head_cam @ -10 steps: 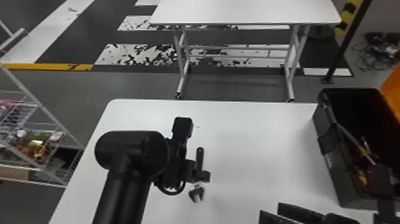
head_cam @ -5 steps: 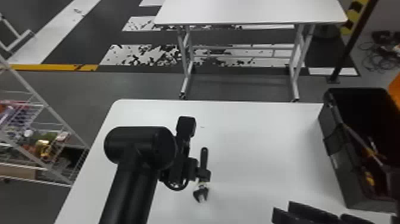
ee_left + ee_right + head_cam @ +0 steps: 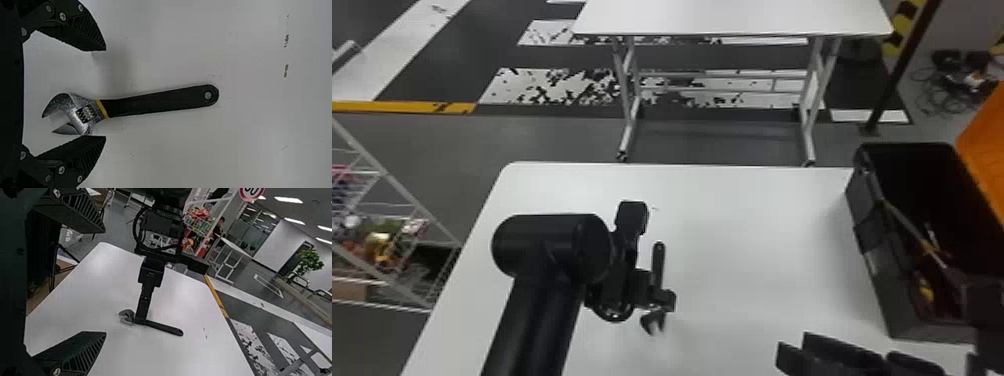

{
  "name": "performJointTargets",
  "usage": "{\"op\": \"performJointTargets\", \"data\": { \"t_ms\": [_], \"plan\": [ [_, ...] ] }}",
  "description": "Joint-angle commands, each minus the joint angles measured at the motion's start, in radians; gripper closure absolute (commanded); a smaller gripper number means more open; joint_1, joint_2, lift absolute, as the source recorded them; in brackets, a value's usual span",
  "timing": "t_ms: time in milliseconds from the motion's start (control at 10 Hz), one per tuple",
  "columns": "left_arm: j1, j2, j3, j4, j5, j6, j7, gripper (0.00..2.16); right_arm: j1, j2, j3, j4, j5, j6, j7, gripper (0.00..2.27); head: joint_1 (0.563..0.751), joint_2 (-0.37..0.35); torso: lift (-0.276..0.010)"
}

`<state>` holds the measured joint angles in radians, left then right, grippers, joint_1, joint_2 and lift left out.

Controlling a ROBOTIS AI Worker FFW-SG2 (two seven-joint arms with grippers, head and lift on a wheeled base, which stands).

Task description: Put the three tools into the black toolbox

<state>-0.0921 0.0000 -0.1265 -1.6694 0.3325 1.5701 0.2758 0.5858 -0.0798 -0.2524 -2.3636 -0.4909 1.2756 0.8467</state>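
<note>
Your left tool gapes, empty, over the adjustable wrench toward the surface's left edge; your right tool gapes empty too. Pick-up seems in hand: centre, close, lift, then make for the black toolbox at the right edge.

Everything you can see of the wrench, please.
Adjustable wrench: grey metal-looking head, jaws apart, ridged adjusting screw, yellow band, smooth black handle with a round hole at its end. It lies flat on the white table, outside the toolbox, jaws toward the robot, handle pointing away. The open left claw straddles it near the head; one finger is right beside the head, contact unclear.
</note>
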Motion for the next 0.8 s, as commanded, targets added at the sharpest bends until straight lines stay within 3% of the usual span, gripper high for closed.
{"op": "performJointTargets", "data": {
  "t_ms": [0, 700],
  "plan": [
    [0.0, -0.003, 0.001, -0.003, -0.009, 0.001, 0.002, 0.22, 0.0, 0.0, 0.004, 0.001, 0.0, 0.0, 0.0, 0.08, 0.695, 0.087, -0.051],
    [-0.047, -0.003, -0.009, 0.056, -0.018, 0.001, -0.009, 0.28, 0.006, -0.002, -0.042, 0.007, -0.008, 0.0, 0.025, 0.08, 0.695, 0.072, -0.051]
  ]
}}
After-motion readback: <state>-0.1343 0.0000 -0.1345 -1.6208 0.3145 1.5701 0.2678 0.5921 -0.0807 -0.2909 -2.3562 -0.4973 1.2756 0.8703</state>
